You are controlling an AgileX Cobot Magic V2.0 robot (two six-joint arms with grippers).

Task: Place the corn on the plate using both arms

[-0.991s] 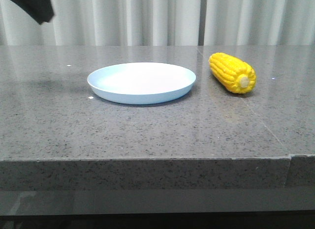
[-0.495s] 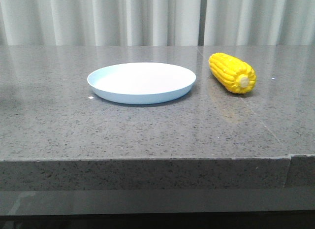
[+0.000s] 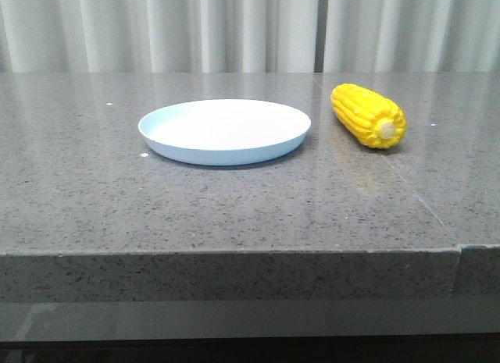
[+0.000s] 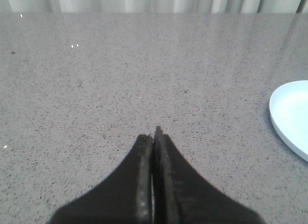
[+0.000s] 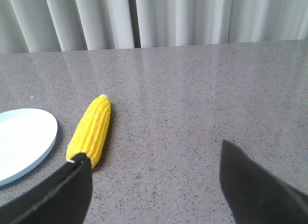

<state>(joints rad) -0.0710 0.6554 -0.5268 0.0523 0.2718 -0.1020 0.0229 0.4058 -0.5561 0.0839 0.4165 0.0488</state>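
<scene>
While the plate (image 3: 224, 131) sits on the grey stone table (image 3: 234, 207) with nothing on it, the corn (image 3: 368, 115) lies on the bare tabletop just to the plate's right, apart from its rim, pale stub end toward the table's front edge. White curtains (image 3: 234, 27) hang behind. Nothing lies between plate and corn. Left of the plate, the left gripper (image 4: 153, 137) has its fingers pressed together. On the corn's side, the right gripper (image 5: 154, 171) is spread wide, holding nothing.
</scene>
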